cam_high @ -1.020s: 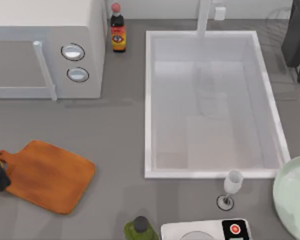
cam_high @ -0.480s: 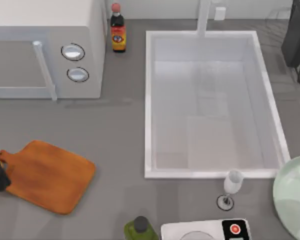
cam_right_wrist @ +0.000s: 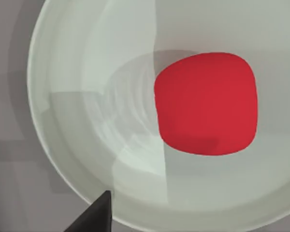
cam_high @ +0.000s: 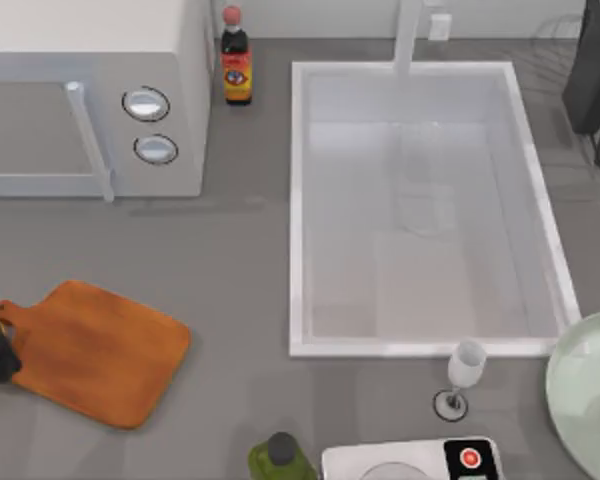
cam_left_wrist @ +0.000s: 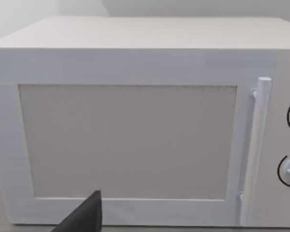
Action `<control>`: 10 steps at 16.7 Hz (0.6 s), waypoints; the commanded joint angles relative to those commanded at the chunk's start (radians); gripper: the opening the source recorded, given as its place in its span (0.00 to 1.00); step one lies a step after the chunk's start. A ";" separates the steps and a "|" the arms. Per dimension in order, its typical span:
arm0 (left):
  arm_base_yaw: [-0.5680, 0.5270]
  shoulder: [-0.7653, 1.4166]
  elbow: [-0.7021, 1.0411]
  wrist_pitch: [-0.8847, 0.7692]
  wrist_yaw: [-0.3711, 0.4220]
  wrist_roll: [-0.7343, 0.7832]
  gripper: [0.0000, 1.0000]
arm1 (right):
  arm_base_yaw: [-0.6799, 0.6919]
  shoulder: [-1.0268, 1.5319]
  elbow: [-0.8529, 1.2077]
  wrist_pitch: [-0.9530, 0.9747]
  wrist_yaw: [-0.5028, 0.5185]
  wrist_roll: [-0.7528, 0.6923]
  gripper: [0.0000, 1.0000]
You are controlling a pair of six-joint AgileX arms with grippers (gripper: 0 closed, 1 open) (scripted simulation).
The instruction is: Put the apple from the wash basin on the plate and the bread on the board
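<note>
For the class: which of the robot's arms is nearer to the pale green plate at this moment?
The right arm. Its wrist camera looks straight down on the plate, with the apple in it. The left arm is parked at the table's left edge beside the board, facing the microwave.

Sat far left: microwave (cam_high: 90, 95), with sauce bottle (cam_high: 236, 60) just right of it. Lay right of both: wash basin (cam_high: 298, 210). Rested near left: board (cam_high: 100, 350). Stood near the basin's near rim: wine glass (cam_high: 462, 375). Lay at near right: plate (cam_high: 570, 385) (apple (cam_right_wrist: 205, 104) on it).
</note>
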 joint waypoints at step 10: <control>0.000 0.000 0.000 0.000 0.000 0.000 1.00 | -0.010 -0.140 -0.116 0.132 0.000 -0.012 1.00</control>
